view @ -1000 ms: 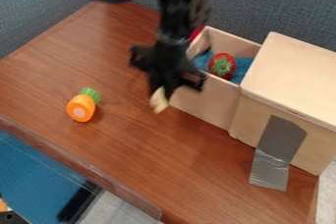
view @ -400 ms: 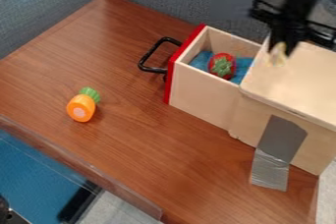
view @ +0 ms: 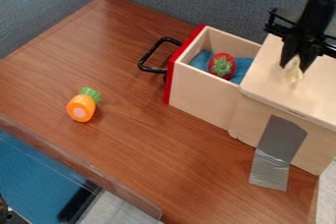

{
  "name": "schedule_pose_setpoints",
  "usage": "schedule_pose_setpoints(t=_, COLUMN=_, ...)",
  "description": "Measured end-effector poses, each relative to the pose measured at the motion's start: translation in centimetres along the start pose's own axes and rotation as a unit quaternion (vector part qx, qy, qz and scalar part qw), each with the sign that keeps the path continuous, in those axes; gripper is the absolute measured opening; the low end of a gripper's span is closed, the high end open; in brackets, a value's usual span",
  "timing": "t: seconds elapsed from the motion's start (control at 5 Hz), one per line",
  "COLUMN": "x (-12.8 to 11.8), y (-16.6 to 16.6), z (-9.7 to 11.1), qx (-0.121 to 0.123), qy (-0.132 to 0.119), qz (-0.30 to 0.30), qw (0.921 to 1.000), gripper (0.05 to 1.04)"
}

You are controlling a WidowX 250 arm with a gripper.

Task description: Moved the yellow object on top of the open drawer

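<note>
A small pale yellow object [view: 293,74] is held between the fingertips of the black two-finger gripper [view: 296,65], whose fingers are narrowed around it. It is at the flat top of a pale wooden cabinet [view: 279,88], toward the view's upper right; whether it touches that top I cannot tell. The black robot arm [view: 320,9] comes down to it from the view's top edge.

Left of the cabinet top, the pale wooden drawer [view: 200,93] stands pulled out. Inside it, a red toy strawberry [view: 222,66] with a green leafy cap rests on blue cloth [view: 242,65], the cap facing the camera. The drawer's red front panel [view: 171,78] bears a curved black handle [view: 150,51] that points left. A strip of grey tape [view: 281,137] runs down the cabinet's near side and onto the brown wood-grain table [view: 157,154], its lower part shinier and creased.

Well apart from the drawer, at the left of the table, lies a short orange toy carrot [view: 80,107] with a green top, which points away from the camera. Grey-blue fabric panels [view: 216,2] stand behind the table.
</note>
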State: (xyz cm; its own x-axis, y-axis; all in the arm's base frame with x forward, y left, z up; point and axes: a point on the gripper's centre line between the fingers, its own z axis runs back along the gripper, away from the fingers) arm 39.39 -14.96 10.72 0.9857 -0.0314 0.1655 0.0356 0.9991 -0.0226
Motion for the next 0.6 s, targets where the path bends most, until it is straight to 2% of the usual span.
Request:
schedule_pose_setpoints(t=0.2, x=-0.5, y=0.0, z=0.3, qx=0.000, qy=0.018, qz=0.005, qw=0.9998, gripper=0.567)
schedule_pose_setpoints(t=0.4, x=-0.3, y=0.2, z=2.1, qx=0.004, qy=0.015, qz=0.005, qw=0.9999, gripper=0.865)
schedule_pose_setpoints(t=0.6, x=-0.2, y=0.5, z=5.9, qx=0.001, qy=-0.011, qz=0.012, qw=0.9999, gripper=1.009)
